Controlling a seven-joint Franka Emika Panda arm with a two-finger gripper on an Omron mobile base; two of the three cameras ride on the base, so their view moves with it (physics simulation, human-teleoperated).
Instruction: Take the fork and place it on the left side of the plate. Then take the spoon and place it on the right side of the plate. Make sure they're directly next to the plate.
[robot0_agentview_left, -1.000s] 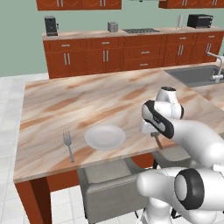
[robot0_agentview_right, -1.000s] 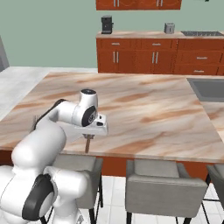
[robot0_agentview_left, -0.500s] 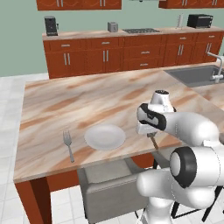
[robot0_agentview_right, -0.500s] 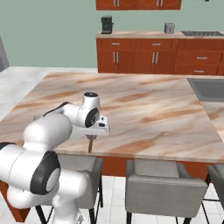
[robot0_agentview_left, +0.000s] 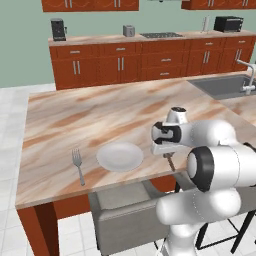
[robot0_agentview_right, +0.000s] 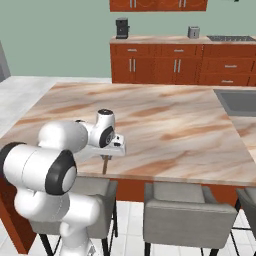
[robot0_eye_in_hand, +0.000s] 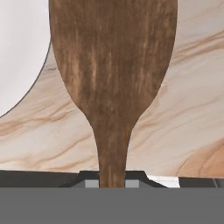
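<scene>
My claw (robot0_eye_in_hand: 112, 178) clamped on the brown wooden spoon (robot0_eye_in_hand: 113, 65) at its neck, spoon bowl wide and close before me, marbled counter (robot0_eye_in_hand: 183, 109) beneath it, curved edge of the white plate (robot0_eye_in_hand: 19, 52) at my upper left, beside the bowl

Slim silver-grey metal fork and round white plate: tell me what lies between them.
Only bare marble counter, seen in the left base view; the fork and plate lie apart.
</scene>
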